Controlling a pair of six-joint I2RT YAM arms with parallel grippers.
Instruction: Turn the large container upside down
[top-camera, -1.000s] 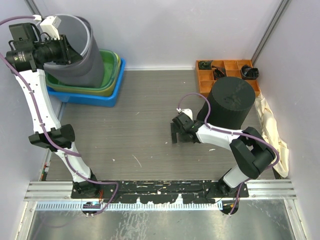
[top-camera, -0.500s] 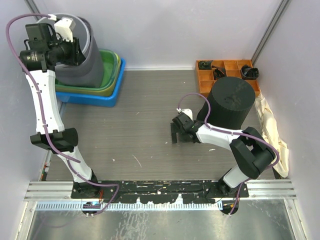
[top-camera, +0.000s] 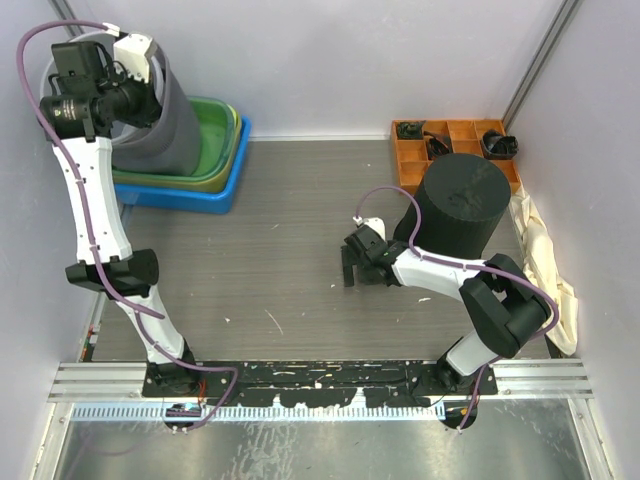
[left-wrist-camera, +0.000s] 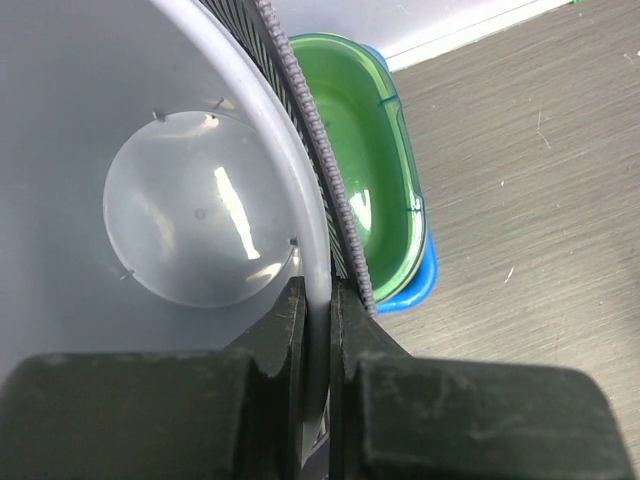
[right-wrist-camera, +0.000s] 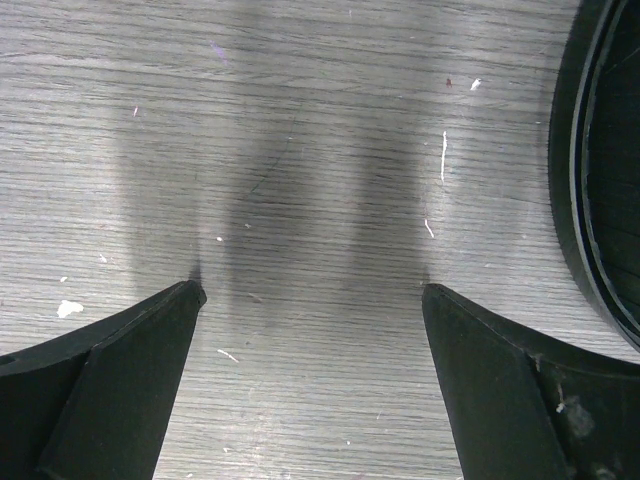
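Two big cylindrical containers are on the worktop (top-camera: 280, 250). A grey bin (top-camera: 170, 120) stands mouth-up and tilted in three nested tubs (top-camera: 222, 150) at the far left, and a black drum (top-camera: 462, 205) stands at right. The left end effector (left-wrist-camera: 318, 300) pinches the grey bin's rim. The right end effector (right-wrist-camera: 310, 290) hangs spread wide, low beside the drum. One orange compartment tray (top-camera: 408, 170) sits behind the drum.

The large grey container (top-camera: 165, 125), ribbed outside and smooth inside, is seen mouth up and slightly tilted, its base set in the green tub (top-camera: 218, 135).
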